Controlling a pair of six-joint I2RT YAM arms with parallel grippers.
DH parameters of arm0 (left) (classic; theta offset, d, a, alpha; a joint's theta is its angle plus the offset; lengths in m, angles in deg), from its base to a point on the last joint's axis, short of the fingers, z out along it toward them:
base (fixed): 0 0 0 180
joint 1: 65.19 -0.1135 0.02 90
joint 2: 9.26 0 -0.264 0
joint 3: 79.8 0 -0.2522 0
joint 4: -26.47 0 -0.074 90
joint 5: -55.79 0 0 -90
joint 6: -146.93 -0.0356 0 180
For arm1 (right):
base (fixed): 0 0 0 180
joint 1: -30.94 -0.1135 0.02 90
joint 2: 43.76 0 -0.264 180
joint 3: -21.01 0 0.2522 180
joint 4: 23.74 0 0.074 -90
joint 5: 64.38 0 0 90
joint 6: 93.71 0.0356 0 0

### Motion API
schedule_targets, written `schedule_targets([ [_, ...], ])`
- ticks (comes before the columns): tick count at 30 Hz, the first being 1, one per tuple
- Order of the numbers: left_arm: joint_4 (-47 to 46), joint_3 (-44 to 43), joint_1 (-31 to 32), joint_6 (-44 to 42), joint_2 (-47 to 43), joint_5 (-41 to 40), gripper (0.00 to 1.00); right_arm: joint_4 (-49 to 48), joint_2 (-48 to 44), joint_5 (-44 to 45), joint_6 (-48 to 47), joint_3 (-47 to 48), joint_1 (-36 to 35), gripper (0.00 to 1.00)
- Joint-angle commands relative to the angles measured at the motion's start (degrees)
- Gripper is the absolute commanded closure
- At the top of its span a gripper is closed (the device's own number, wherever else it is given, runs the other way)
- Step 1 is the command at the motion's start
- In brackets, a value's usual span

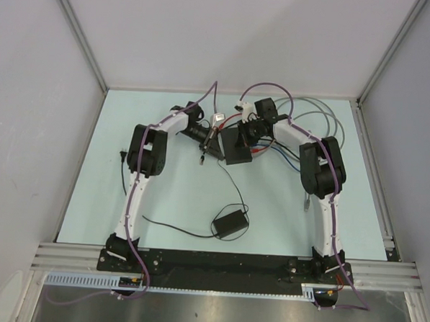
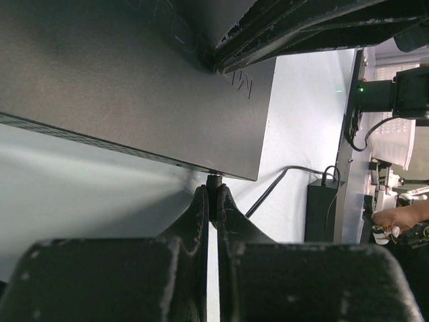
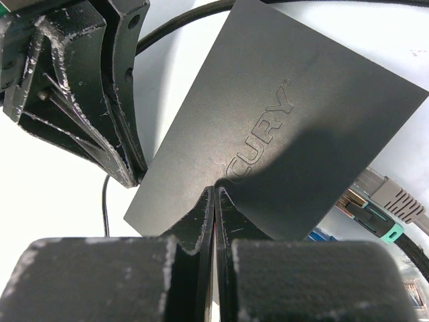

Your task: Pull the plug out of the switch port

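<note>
One switch: flat on the pale table, centre of the overhead frame.
Left gripper: jaws clamped on the plug at the switch's edge, lower centre.
Right gripper: jaws pressed together, tips touching the switch's top face.
Power adapter: lower down, well apart.

both end effectors pinched closed

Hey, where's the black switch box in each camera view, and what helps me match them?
Top external: the switch sits just above picture centre.
Left wrist: it fills the upper left, with the plug at its lower edge.
Right wrist: centre to right, lid tilted.
Shared landmark: the embossed lettering on its lid, in both wrist views; too small to see from above.
</note>
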Motion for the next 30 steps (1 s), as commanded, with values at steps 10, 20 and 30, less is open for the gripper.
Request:
schedule_targets([
  [10,2.49,14.32,-4.96,-4.21,-7.53,0.55,1.0,6.11,3.21,4.64,-1.39,-1.71,-0.37,1.0],
  [20,3.72,13.09,-6.73,-2.9,-5.43,0.28,1.0,6.9,4.97,4.2,-1.83,-0.13,-1.07,1.0],
  [30,1.79,11.52,-4.98,-0.96,-4.81,-1.56,1.0,5.14,1.02,-5.8,0.27,3.82,-0.9,1.0],
])
